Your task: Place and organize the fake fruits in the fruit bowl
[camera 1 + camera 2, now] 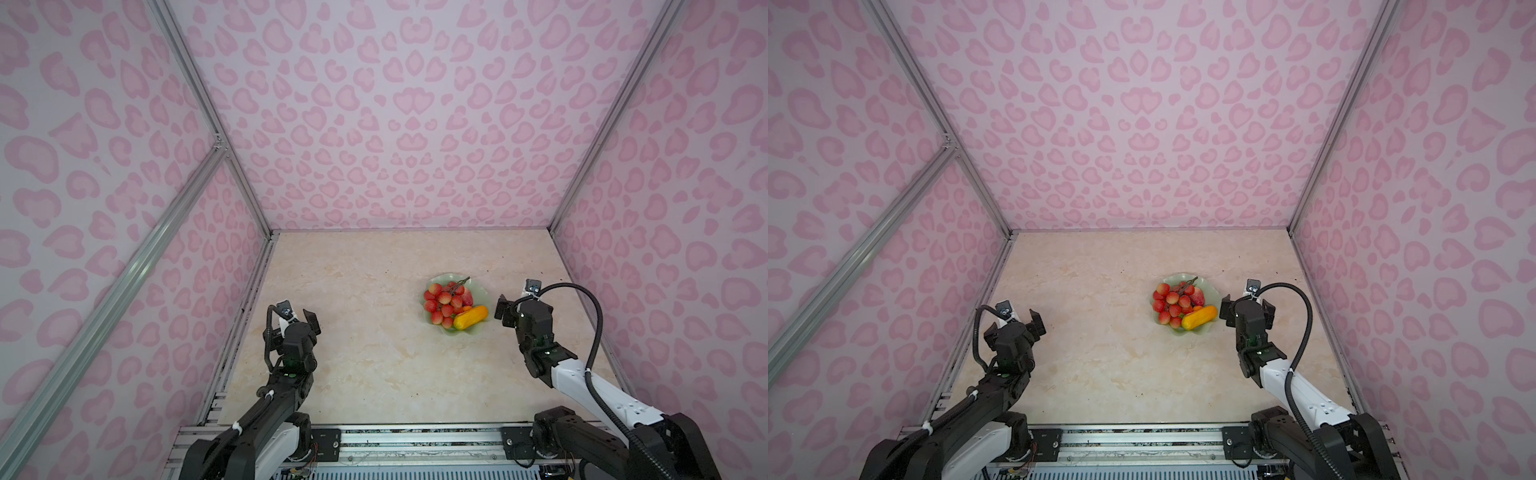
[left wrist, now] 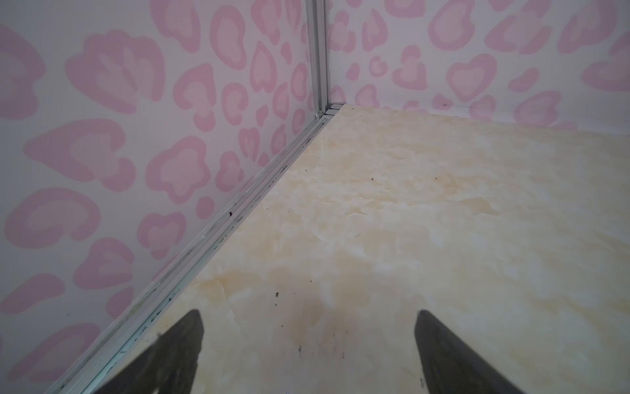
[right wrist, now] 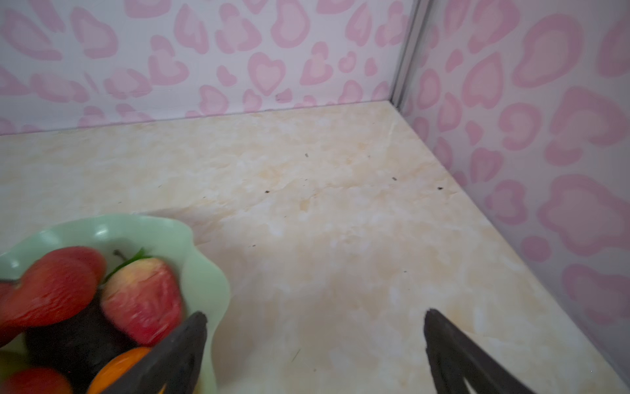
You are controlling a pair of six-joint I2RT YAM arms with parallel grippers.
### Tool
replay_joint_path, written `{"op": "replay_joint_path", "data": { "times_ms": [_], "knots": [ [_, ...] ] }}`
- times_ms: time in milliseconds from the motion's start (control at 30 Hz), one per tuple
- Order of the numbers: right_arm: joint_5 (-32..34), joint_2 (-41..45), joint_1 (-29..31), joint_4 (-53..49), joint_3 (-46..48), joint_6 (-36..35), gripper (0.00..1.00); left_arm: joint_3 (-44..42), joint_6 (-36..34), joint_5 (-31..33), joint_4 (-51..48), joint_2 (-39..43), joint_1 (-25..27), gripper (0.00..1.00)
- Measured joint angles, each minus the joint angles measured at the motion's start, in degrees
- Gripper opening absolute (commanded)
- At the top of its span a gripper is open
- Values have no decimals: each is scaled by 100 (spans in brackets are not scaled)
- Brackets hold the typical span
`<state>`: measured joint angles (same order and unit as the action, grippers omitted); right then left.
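Observation:
The pale green fruit bowl (image 1: 480, 292) (image 1: 1213, 292) stands right of the table's middle in both top views. In it lie a cluster of red lychee balls (image 1: 443, 303) (image 1: 1172, 304), a strawberry (image 1: 468, 298) and a yellow-orange oblong (image 1: 471, 317) (image 1: 1200, 318). The right wrist view shows the bowl rim (image 3: 204, 273), the strawberry (image 3: 143, 300), a dark avocado (image 3: 78, 341) and an orange (image 3: 119, 365). My right gripper (image 1: 523, 309) (image 3: 315, 317) hangs open and empty just right of the bowl. My left gripper (image 1: 293, 322) (image 2: 308, 317) is open and empty at the left, far from the bowl.
Pink-patterned walls (image 1: 395, 124) close in the marble tabletop (image 1: 365, 353) on three sides. An aluminium rail (image 2: 238, 218) runs along the left wall's foot. The arm bases sit on a metal rail (image 1: 415, 436) at the front edge.

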<state>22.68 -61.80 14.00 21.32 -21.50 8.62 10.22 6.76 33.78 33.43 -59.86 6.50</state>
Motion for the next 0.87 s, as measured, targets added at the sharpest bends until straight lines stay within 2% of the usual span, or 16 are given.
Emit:
{"op": "replay_joint_path", "data": {
  "times_ms": [100, 233, 300, 367, 467, 533, 867],
  "knots": [
    [120, -619, -151, 916, 173, -367, 99, 166, -127, -599, 538, -664, -92, 97],
    [107, -1681, -470, 1939, 380, -710, 100, 256, -221, -1021, 1722, -1644, -221, 97],
    [-68, -1947, -581, 2396, 422, -844, 100, 404, -280, -1196, 2100, -2267, -254, 97],
    [-291, -2531, -785, 3324, 514, -866, 100, 505, -291, -1425, 2151, -2358, -302, 97],
    [-461, -2677, -925, 3154, 385, -879, 100, 651, -280, -1467, 2345, -2433, -391, 97],
    [-570, -2750, -957, 3709, 361, -863, 100, 671, -262, -1469, 2387, -2435, -415, 97],
    [-621, -2649, -949, 3659, 315, -855, 100, 750, -197, -1729, 2347, -2444, -546, 97]
  ]
}}
